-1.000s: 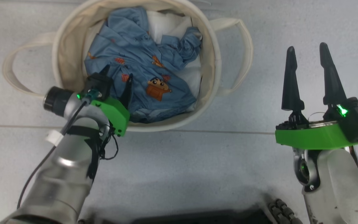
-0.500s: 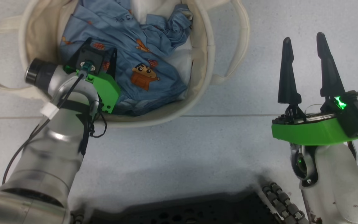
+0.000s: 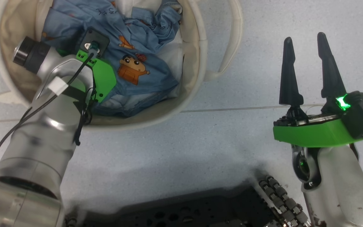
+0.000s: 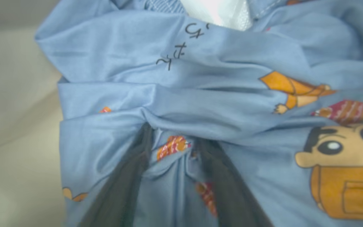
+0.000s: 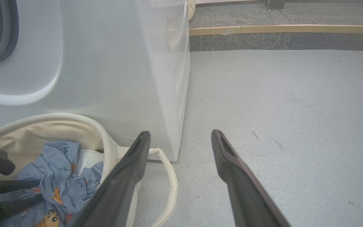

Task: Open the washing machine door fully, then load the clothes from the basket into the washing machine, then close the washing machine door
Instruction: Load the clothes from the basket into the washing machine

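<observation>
The left tool has sunk into the clothes, its fingers narrowing around a blue fold.

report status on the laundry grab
Left gripper in basket, jaws astride a fold of clothes, grip unconfirmed. Right gripper open, empty. Nothing blocking.

The only writing is on the light-blue clothes. A short line of dark, hand-drawn characters runs slantwise across a fold near the top of the left wrist view. There are about three of them and they look Japanese, but I cannot read them with certainty. In the head view the same dark scribble sits on a fold at the upper edge of the bundle, too small to read. In the right wrist view a few such marks dot the fabric, equally illegible.
</observation>
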Motion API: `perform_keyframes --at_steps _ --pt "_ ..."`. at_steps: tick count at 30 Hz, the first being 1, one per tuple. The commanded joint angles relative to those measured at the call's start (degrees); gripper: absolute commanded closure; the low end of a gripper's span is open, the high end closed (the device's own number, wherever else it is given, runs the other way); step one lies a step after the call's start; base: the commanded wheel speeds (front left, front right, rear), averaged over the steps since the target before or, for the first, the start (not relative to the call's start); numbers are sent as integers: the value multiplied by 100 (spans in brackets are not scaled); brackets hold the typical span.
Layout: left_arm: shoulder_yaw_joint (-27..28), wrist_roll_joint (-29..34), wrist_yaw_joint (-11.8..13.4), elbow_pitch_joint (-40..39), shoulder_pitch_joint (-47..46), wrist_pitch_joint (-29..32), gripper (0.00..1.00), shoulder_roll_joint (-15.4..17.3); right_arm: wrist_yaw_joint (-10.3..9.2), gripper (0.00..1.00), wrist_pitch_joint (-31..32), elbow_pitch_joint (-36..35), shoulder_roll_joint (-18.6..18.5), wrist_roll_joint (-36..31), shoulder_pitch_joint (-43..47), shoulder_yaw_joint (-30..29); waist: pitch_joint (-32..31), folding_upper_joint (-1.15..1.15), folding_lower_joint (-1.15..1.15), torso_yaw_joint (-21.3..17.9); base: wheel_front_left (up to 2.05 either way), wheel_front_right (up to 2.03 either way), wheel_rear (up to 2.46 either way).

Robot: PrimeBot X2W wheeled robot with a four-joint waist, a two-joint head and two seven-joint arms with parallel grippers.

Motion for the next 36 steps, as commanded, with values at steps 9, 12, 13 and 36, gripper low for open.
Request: perform_keyframes --at_steps 9,12,13,36 --pt "35 -155 111 -39 24 -482 100 5 1 0 -26 -117 -5 24 128 2 -233 0 -1 208 0 0 0" --pt "136 -327 181 -72 75 -815 100 -58 1 0 -26 -91 -5 -11 119 -46 -444 0 -1 333 0 0 0" --pt "177 -395 201 -105 119 -896 100 -77 1 0 -26 -80 -5 -7 123 -64 -537 0 -1 373 0 0 0" --pt "1543 -1534 -105 -4514 3568 -1037 100 -154 1 0 -26 491 -5 348 1165 -258 -3834 0 -1 816 0 0 0"
